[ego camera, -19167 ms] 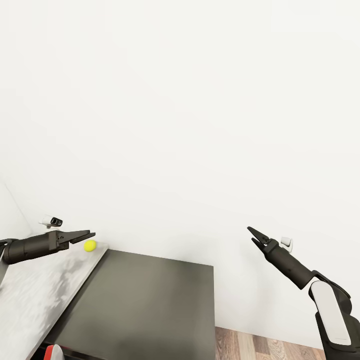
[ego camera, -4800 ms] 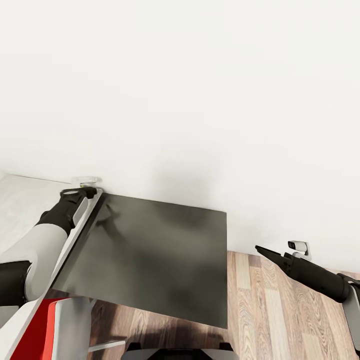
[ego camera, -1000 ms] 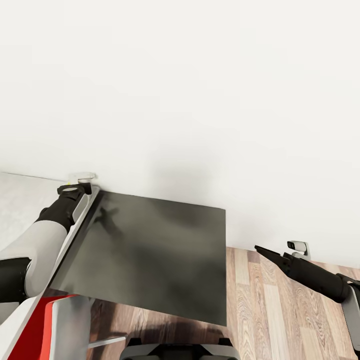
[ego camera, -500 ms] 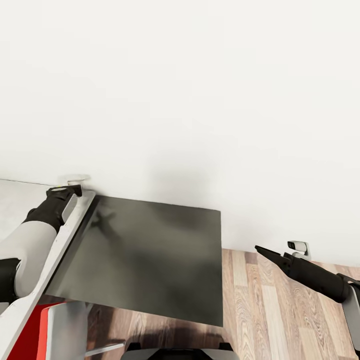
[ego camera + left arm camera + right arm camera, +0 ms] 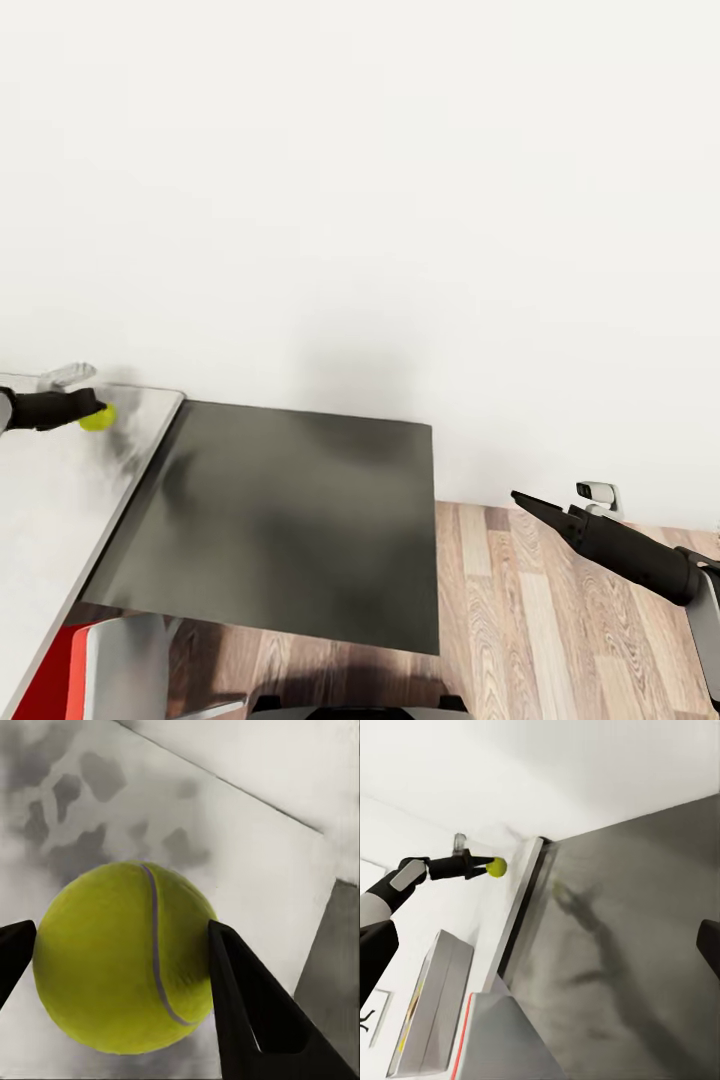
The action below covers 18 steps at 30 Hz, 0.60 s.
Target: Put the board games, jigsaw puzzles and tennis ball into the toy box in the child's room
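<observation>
The yellow-green tennis ball (image 5: pixel 120 956) sits between the two black fingers (image 5: pixel 251 1012) of my left gripper (image 5: pixel 120 930), which touch it on both sides. From the head, that gripper (image 5: pixel 92 410) holds the ball (image 5: pixel 99 418) just over the back corner of the table's pale grey top (image 5: pixel 50 520), close to the wall. The right wrist view shows the same ball (image 5: pixel 496 866) at the tip of the left arm. My right gripper (image 5: pixel 520 497) hangs over the wooden floor to the right of the table, its fingers wide apart and holding nothing. The toy box is out of view.
The table's lower dark grey section (image 5: pixel 290 520) fills the middle, up against the white wall. A flat grey box (image 5: pixel 431 1005) lies on the pale top. A red and white chair (image 5: pixel 90 660) stands at the table's near edge. Wooden floor (image 5: pixel 560 620) lies to the right.
My left arm has drawn back to the left from the table's back corner, and the tennis ball now shows in its fingers. The head view shifted slightly. The right arm has not moved.
</observation>
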Available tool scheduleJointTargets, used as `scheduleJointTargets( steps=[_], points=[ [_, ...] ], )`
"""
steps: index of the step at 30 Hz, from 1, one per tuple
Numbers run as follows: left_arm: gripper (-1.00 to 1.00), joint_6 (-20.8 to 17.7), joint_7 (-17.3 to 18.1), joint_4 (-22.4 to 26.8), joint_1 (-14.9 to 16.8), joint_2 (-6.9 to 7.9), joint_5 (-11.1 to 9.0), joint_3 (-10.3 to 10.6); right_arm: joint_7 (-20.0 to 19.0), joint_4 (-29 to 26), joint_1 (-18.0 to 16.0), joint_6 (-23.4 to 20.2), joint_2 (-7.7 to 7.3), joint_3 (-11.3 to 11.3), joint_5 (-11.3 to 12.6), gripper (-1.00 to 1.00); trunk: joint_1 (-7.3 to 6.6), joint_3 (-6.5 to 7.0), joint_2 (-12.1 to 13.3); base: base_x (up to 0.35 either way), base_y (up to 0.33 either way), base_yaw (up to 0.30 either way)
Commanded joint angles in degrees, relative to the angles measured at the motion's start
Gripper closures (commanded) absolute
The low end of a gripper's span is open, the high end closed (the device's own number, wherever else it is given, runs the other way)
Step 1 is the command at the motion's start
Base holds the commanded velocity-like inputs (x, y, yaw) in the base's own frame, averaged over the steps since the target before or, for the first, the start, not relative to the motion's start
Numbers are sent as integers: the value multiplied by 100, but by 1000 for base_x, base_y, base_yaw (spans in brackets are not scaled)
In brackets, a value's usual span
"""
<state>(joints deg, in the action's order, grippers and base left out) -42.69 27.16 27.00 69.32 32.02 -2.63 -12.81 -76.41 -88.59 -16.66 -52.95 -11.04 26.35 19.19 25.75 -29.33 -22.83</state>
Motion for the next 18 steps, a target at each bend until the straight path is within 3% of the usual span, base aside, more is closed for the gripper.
scheduleJointTargets(
  steps=[1, 4, 5, 6, 7, 9, 13, 18],
  points=[
    [100, -219, 599, -2, -14, 155, -23, -81, -6, -1, -3, -40, -1, 1, 15, -100, 4, 1, -8, 0, 0, -78],
    [100, -632, 2430, -97, -155, 630, -27, -152, -4, -1, -3, -40, 4, -1, 19, -100, 4, 27, -8, 0, 0, -78],
    [100, -675, 2749, -138, -195, 700, -25, -158, -4, -1, -3, -40, 4, 0, 20, -100, 4, 36, -8, 0, 0, -72],
    [100, -735, 3366, -239, -287, 819, -21, -165, -5, -1, -3, -40, 5, 1, 21, -100, 4, 44, -8, 0, 0, -50],
    [100, -763, 4308, -440, -462, 956, -11, -174, -5, -2, -3, -40, 5, -2, 25, -100, 4, 53, -8, -14, 0, 4],
    [100, -758, 5276, -676, -692, 1059, 2, -176, -14, -7, -3, -40, 10, -1, 30, -100, 4, 72, -8, -53, 0, 52],
    [100, -500, 6219, -1081, -1107, 1116, -3, -177, -15, -9, -3, -37, 19, 1, 29, -100, 4, 108, -8, -42, 0, 101],
    [100, -35, 6284, -1487, -1317, 1123, -29, -183, 9, -4, -3, -30, 44, -1, 20, -100, 4, 124, -8, -7, 0, 56]
  ],
)
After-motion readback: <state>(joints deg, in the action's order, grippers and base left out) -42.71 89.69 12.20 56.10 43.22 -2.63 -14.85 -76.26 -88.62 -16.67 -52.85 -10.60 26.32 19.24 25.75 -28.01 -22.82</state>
